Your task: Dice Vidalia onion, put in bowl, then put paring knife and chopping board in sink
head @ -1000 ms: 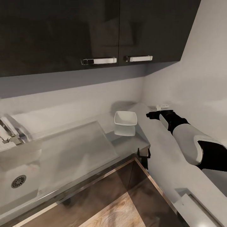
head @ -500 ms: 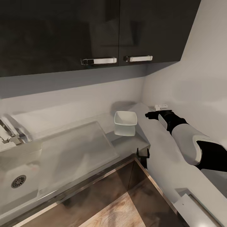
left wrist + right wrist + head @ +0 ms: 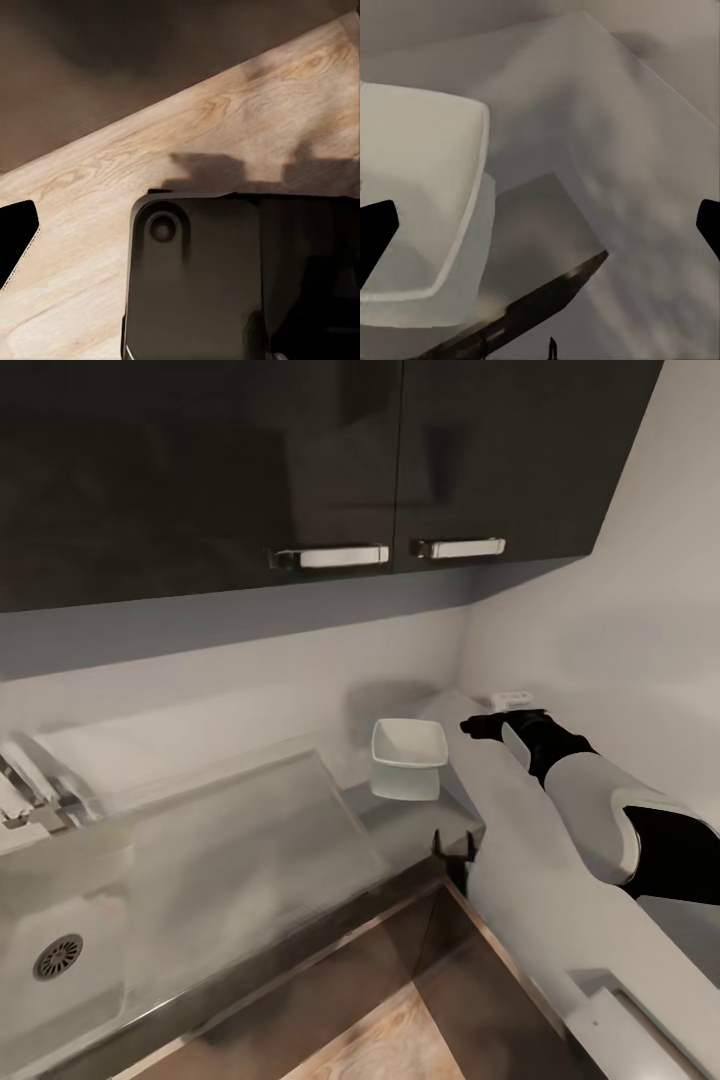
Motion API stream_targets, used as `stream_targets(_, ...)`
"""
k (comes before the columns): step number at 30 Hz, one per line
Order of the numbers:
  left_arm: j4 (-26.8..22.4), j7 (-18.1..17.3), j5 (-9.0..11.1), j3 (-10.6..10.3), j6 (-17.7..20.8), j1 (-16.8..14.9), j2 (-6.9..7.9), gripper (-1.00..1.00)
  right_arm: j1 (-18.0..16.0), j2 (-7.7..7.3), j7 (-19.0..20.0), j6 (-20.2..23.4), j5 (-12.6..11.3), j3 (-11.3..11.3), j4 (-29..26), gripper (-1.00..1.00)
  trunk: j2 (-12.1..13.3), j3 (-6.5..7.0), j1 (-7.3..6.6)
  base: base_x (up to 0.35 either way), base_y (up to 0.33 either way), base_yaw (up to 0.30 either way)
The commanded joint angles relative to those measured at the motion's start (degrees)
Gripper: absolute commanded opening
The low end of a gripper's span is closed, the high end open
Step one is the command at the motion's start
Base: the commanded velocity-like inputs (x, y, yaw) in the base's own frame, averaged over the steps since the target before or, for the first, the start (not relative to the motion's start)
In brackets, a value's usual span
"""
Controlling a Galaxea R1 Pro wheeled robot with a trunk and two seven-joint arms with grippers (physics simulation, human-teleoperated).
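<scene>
The white squarish bowl (image 3: pixel 408 746) stands on the grey countertop (image 3: pixel 410 822) near the corner, and it is also in the right wrist view (image 3: pixel 420 202). The steel sink (image 3: pixel 60 900) with its round drain, tap (image 3: pixel 30 792) and flat drainboard (image 3: pixel 240 850) lies to the left. My right gripper (image 3: pixel 478 725) hovers to the right of the bowl and close to the side wall; its fingers (image 3: pixel 375 232) stand wide apart and it is open and empty. One left fingertip (image 3: pixel 15 240) hangs far out over the wooden floor. The Vidalia onion, chopping board and paring knife are out of view.
Dark wall cabinets (image 3: pixel 300 460) with chrome handles hang above the counter. A pale side wall (image 3: pixel 620 660) with a small white fitting (image 3: pixel 510 701) closes the right. A small dark forked part (image 3: pixel 452 848) sits at the counter's corner. Wooden floor (image 3: pixel 390 1040) lies below.
The whole picture has shifted a little to the right, so the camera has moved. The right arm holds about the same pose beside the bowl.
</scene>
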Motion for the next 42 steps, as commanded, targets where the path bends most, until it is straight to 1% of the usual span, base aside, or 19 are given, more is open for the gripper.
stream_targets(1,-0.1,0.5,0.3,-0.4,-0.2,0.0,0.09,1.0,0.0,0.04,0.4,0.4,0.6,-0.4,-0.1,1.0,-0.1,-0.1,0.06,0.223,0.16,0.0)
stream_targets(10,-0.2,0.5,0.3,-0.4,-0.2,0.0,0.09,1.0,0.0,0.06,0.4,0.6,0.6,-0.4,1.0,1.0,-0.1,-0.1,0.06,0.045,0.029,0.0)
stream_targets(30,-0.1,0.5,0.3,-0.4,-0.1,0.0,0.09,1.0,0.0,-0.06,0.5,0.8,0.5,-0.4,1.1,1.0,-0.1,-0.1,0.06,0.001,0.0,0.0)
stream_targets(34,-0.2,0.5,0.3,-0.4,-0.2,0.0,0.09,1.0,0.0,-0.06,0.5,0.8,0.5,-0.4,1.1,1.0,-0.1,-0.1,0.06,0.162,0.0,0.0)
stream_targets(42,-0.2,0.5,0.3,-0.4,-0.1,0.0,0.09,1.0,0.0,-0.03,0.5,0.8,0.5,-0.4,1.1,1.0,-0.1,-0.1,0.06,0.293,0.0,0.0)
